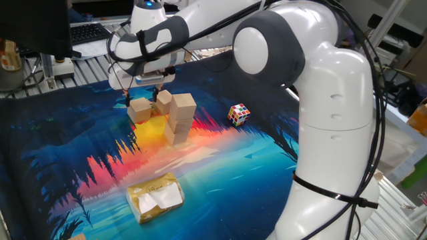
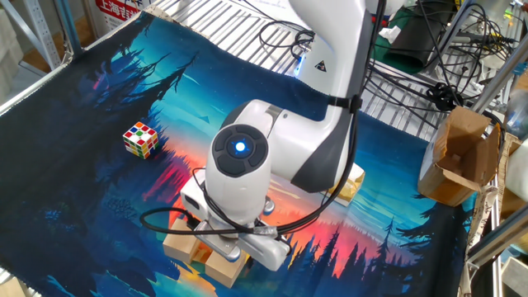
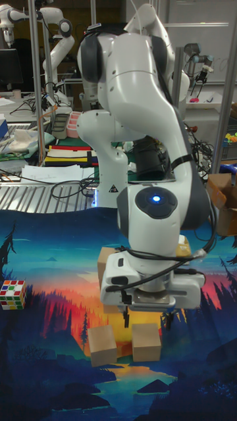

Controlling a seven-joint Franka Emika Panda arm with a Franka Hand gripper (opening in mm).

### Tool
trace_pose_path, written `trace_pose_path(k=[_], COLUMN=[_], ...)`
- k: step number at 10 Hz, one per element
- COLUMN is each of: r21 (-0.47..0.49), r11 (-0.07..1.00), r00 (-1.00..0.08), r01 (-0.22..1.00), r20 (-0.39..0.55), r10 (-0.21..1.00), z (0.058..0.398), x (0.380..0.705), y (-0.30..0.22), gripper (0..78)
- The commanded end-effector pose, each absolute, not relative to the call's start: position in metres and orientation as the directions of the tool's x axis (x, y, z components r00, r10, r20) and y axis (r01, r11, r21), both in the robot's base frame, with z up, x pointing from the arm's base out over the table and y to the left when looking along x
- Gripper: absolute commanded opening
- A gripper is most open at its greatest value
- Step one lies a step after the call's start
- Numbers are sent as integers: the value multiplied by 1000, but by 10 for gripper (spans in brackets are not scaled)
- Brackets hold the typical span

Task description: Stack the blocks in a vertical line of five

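Two loose tan blocks lie side by side on the printed mat, one at the left [image 1: 139,110] [image 3: 146,342] and one [image 1: 162,101] [image 3: 102,345] close beside it. Just to the right stands a short stack of blocks [image 1: 181,117], three showing, mostly hidden by the arm in the tall fixed view [image 3: 105,262]. My gripper [image 1: 143,97] [image 3: 145,320] hangs open directly over the left loose block, one finger to each side at about its top edge, holding nothing. In the other fixed view the arm covers the gripper, and only two blocks [image 2: 177,245] [image 2: 216,266] peek out below it.
A multicoloured puzzle cube [image 1: 239,114] [image 2: 140,139] [image 3: 13,293] sits apart from the blocks. A yellowish wrapped packet [image 1: 155,195] lies near the mat's front. A cardboard box [image 2: 462,157] stands at the mat's edge, with cables near the robot's base.
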State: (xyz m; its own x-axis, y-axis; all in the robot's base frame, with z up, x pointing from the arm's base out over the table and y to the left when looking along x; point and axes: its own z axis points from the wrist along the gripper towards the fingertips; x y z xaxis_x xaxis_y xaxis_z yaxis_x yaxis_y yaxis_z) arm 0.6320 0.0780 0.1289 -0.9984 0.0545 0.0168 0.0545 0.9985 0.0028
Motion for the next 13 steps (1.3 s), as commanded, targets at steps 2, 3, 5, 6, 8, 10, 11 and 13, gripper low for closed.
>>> trace_pose_path(k=[2,3,5,6,8,10,11,13], r21=[6,7,12,13,13,14,14,14], r11=[999,999,999,999,999,999,999,999], r00=[-999,-999,-999,-999,-999,-999,-999,-999], r01=[42,41,34,34,37,35,36,38], r20=[1,1,-1,-6,-9,-8,-8,-9], r10=[42,41,34,34,37,35,36,38], z=[119,118,111,107,107,106,107,106], x=[635,635,637,638,638,639,639,640], y=[74,75,77,78,78,78,78,78], gripper=[774,774,774,774,774,774,774,774])
